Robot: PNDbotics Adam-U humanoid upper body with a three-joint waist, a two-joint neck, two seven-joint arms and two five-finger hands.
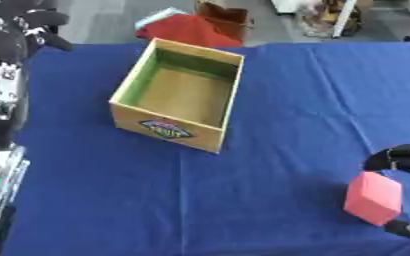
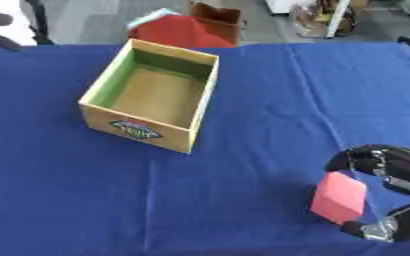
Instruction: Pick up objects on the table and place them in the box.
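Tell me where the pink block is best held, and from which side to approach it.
Probably across its two broad flat faces, approaching from the robot's right. The pink block stands tilted near the table's right edge, and the right hand already curls around it there, fingers above and below.

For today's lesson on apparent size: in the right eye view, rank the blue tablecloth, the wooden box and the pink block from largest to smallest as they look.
1. Blue tablecloth, covering most of the view.
2. Wooden box, open-topped, nothing visible inside.
3. Pink block, smallest, held between the fingers and thumb of the right hand. It lies nearer the camera than the box, yet looks clearly smaller.
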